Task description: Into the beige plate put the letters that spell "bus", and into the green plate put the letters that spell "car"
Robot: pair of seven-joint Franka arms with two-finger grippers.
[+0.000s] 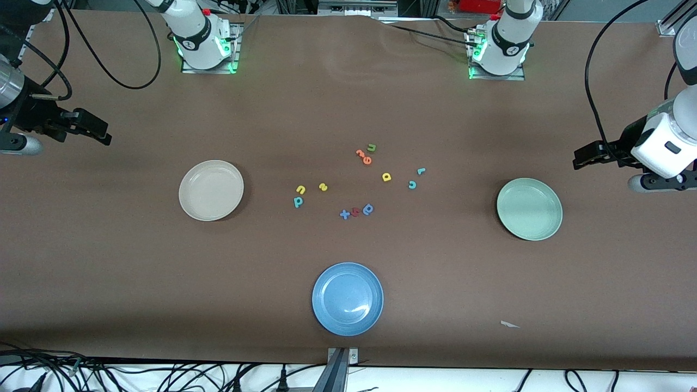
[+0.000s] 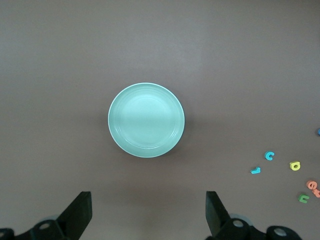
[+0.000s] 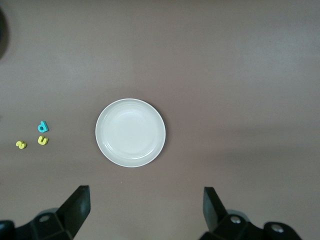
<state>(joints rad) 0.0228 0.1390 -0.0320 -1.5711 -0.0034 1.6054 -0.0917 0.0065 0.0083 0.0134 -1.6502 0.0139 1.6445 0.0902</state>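
Observation:
The beige plate (image 1: 211,190) (image 3: 130,132) is bare. Beside it, toward the table's middle, lie the teal "b" (image 1: 298,202) (image 3: 43,127), the yellow "u" (image 1: 300,189) (image 3: 43,140) and the yellow "s" (image 1: 323,187) (image 3: 20,145). The green plate (image 1: 529,208) (image 2: 146,120) is bare too. Between it and the middle lie the teal "c" (image 1: 412,184) (image 2: 270,155), the thin teal "r" (image 1: 421,171) (image 2: 255,170) and the yellow "a" (image 1: 386,176) (image 2: 295,165). My right gripper (image 1: 98,132) (image 3: 146,212) hangs open over bare table at its end. My left gripper (image 1: 585,157) (image 2: 149,215) hangs open at the other end.
A blue plate (image 1: 347,298) sits nearest the front camera. Orange letters (image 1: 363,156) and an olive-green "u" (image 1: 372,147) lie farther from the camera than the "a". A blue cross (image 1: 344,214), a red letter (image 1: 355,212) and a blue rounded letter (image 1: 368,208) lie together mid-table.

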